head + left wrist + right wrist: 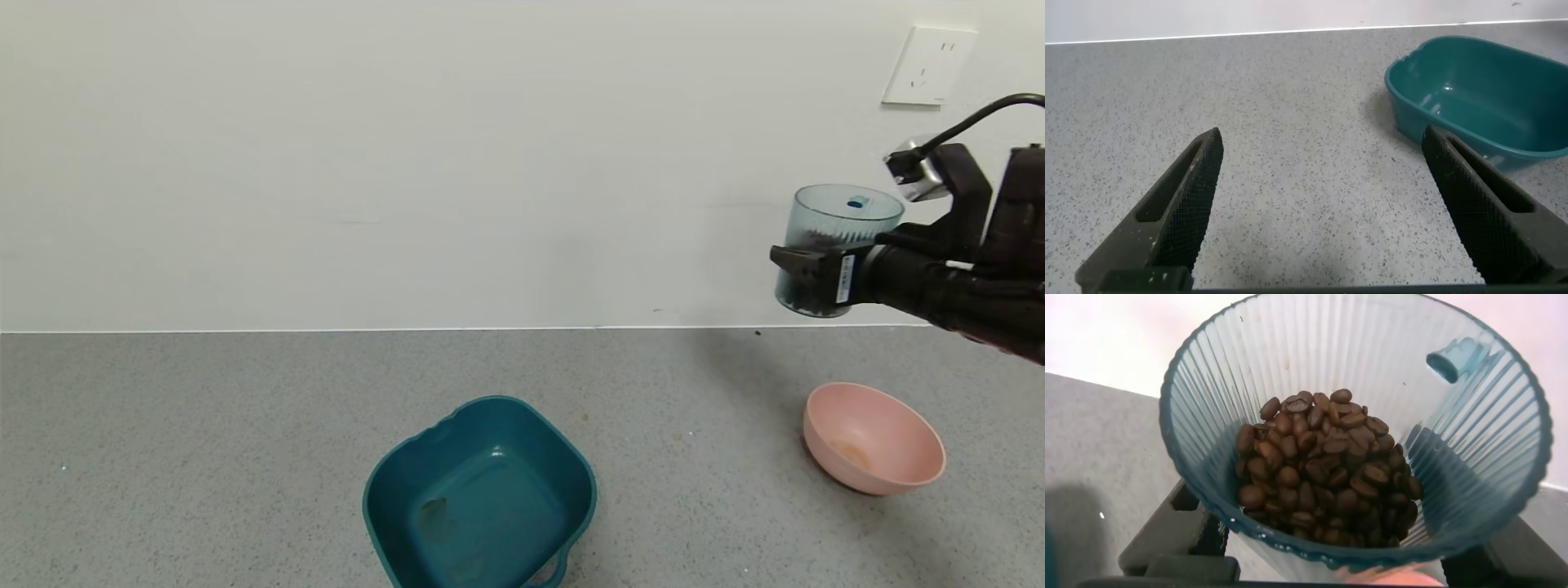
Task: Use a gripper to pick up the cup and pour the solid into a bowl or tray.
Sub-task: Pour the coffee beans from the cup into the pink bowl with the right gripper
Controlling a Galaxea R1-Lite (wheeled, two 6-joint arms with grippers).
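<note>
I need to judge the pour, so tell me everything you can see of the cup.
The cup is small, translucent blue-grey ribbed plastic, with a small blue tab inside near its rim. It is upright, in the air, above and behind the pink bowl, with the right gripper shut on its lower part. Dark brown coffee beans lie heaped inside; nothing has spilled.

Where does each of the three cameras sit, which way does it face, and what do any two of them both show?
Head view: looks forward and down at the counter; right gripper holds the cup above the pink bowl.
Left wrist view: faces the counter between the open left gripper, toward the teal tub.
Right wrist view: looks down into the cup at the brown solid.
Shared: head and left wrist both show the tub; head and right wrist both show the cup.
</note>
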